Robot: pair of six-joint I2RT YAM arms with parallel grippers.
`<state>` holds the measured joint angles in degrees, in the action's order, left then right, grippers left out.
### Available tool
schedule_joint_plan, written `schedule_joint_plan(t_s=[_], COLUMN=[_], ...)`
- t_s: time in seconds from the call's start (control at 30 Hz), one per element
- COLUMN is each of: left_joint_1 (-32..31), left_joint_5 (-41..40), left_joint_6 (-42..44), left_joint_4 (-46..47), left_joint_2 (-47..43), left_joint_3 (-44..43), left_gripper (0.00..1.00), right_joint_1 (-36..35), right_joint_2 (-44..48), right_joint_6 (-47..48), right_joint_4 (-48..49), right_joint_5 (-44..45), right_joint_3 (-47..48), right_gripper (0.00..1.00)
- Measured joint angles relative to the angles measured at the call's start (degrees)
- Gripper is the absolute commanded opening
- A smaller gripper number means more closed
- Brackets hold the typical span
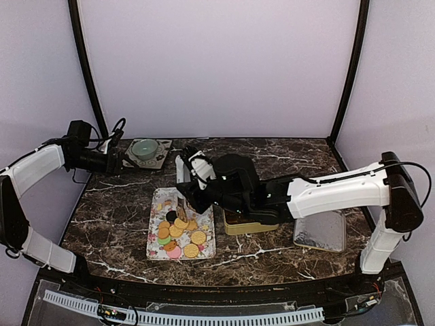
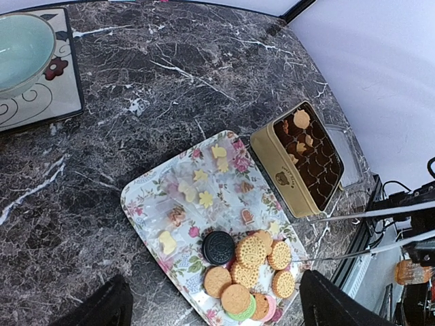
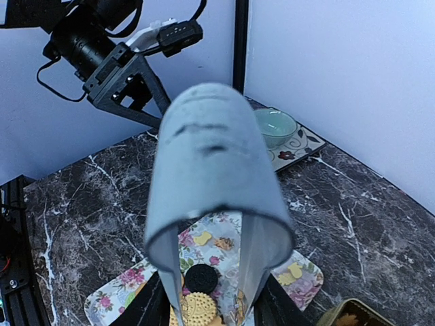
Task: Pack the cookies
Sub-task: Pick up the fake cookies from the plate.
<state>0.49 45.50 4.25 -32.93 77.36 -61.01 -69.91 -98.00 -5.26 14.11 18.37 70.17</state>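
Top external view, left to right. The left gripper (image 1: 115, 161) hovers at the far left of the dark marble table (image 1: 292, 163), beside a pale green bowl (image 1: 145, 147) on a patterned mat. Its own camera shows its fingers spread wide with nothing between them.

At centre lies a flowered tray (image 1: 162, 201). The cookies (image 1: 181, 234) are heaped on its near half: mostly golden rounds, one dark, a little pink and green.

The right gripper (image 1: 182, 208) reaches in from the right and hangs directly over that heap. Its jaws stand part-way closed. Its wrist camera shows pale tongs between the padded fingertips and a golden cookie beyond, but the view is too crowded to tell whether it is gripped or merely lying beneath them.

Just right of the tray sits the gold tin (image 1: 236, 227), largely hidden under the arm.

Two things could go wrong from here. A loose or off-centre pinch could drop or crack a cookie on the way to the tin. Tongs pressing down could scatter the heap over the tray's near edge.
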Motion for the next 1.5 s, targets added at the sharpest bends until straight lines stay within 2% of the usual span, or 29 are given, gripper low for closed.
schedule_joint_plan(t_s=[0.17,0.37,0.9,1.1,1.33,1.5], left_joint_1=[0.0,0.0,0.0,0.0,0.0,0.0], left_joint_5=[-0.4,-0.3,0.1,0.1,0.2,0.2], left_joint_6=[0.5,0.7,0.7,0.7,0.7,0.7], left_joint_4=[-0.6,-0.6,-0.6,-0.6,-0.6,-0.6], left_joint_2=[0.0,0.0,0.0,0.0,0.0,0.0], left_joint_3=[0.0,0.0,0.0,0.0,0.0,0.0], left_gripper=[0.88,0.88,0.88,0.88,0.88,0.88], right_joint_1=[-1.0,-0.9,-0.1,0.2,0.5,1.1], right_joint_2=[-7.5,-12.0,-14.3,-14.3,-14.3,-13.6], right_joint_6=[-1.0,-1.0,-0.8,-0.8,-0.6,-0.7], right_joint_4=[0.1,0.0,-0.1,0.0,0.0,0.5], right_joint_5=[-2.3,-3.1,-2.9,-2.6,-1.8,-1.8], right_joint_3=[4.7,8.1,9.6,9.5,8.6,7.4], right_gripper=[0.43,0.44,0.44,0.39,0.39,0.30])
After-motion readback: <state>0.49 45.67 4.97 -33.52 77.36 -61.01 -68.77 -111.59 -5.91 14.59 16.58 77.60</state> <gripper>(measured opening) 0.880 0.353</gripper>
